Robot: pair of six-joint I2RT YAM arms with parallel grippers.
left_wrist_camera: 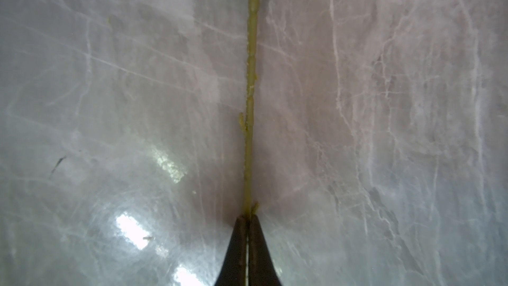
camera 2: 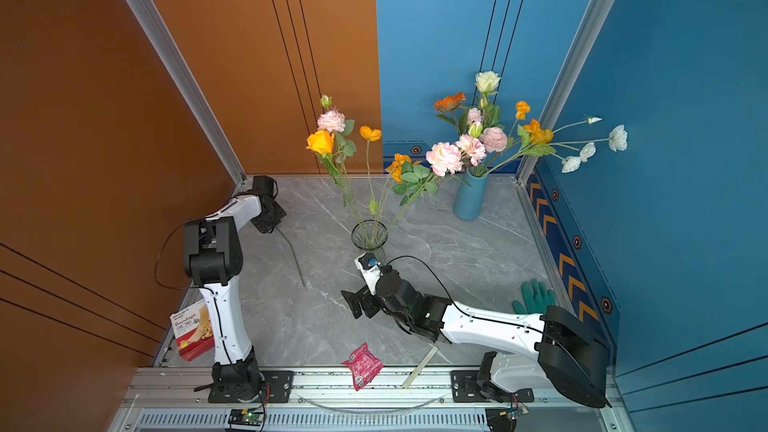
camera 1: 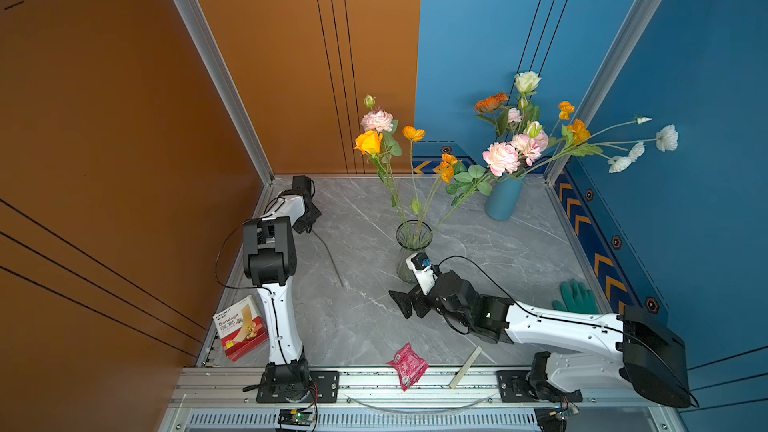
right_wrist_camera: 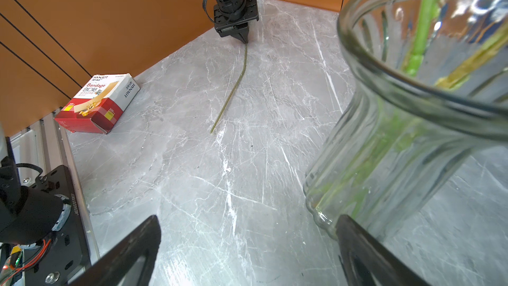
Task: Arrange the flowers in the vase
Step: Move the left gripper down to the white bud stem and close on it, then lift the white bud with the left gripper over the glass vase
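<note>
A clear ribbed glass vase [camera 1: 413, 238] [camera 2: 369, 236] [right_wrist_camera: 384, 147] stands mid-table and holds several flowers [camera 1: 376, 122] [camera 2: 331, 120] with pink, yellow and orange blooms. A thin bare green stem [camera 1: 328, 257] [camera 2: 293, 257] [left_wrist_camera: 251, 78] [right_wrist_camera: 233, 89] lies flat on the table with no bloom showing. My left gripper [camera 1: 309, 228] [camera 2: 272, 228] [left_wrist_camera: 248, 217] [right_wrist_camera: 244, 41] points down at its far end, near the back left corner, shut on it. My right gripper [camera 1: 401, 305] [camera 2: 353, 305] [right_wrist_camera: 248, 218] is open and empty, one finger close to the vase's base.
A blue vase [camera 1: 503, 199] [camera 2: 470, 199] full of flowers stands at the back right. A bandage box [camera 1: 241, 328] [right_wrist_camera: 99, 100] sits front left. A red packet [camera 1: 409, 365] and a pale stick [camera 1: 465, 367] lie by the front rail. A green glove [camera 1: 575, 297] is at right.
</note>
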